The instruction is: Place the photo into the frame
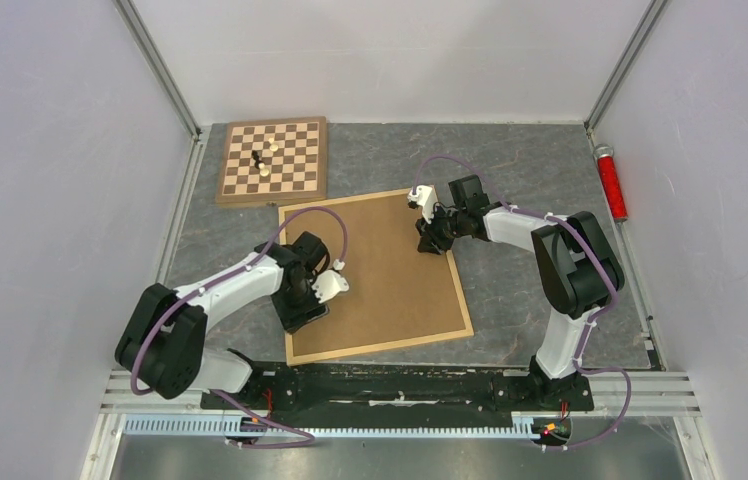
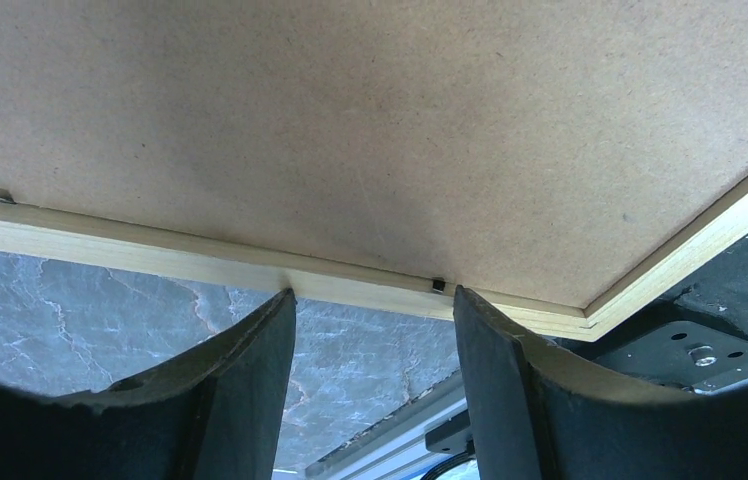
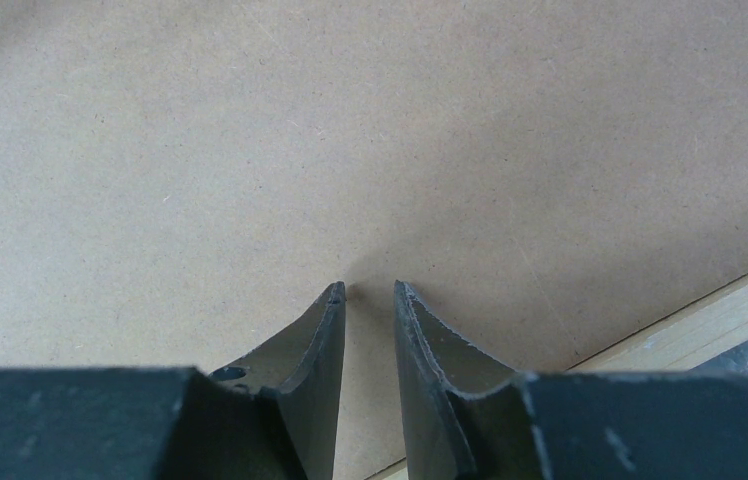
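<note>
My left claw (image 2: 375, 298), open and empty, faced the frame (image 2: 250, 262), its rail crosswise just ahead; my right claw (image 3: 370, 290), barely parted and empty, hung over the board (image 3: 250, 150).

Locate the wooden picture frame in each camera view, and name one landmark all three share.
Top external: the frame lies flat at picture centre.
Left wrist: its light wood edge crosses the middle, with a corner at right.
Right wrist: only a strip shows at lower right.
Shared landmark: the brown backing board inside it.
</note>
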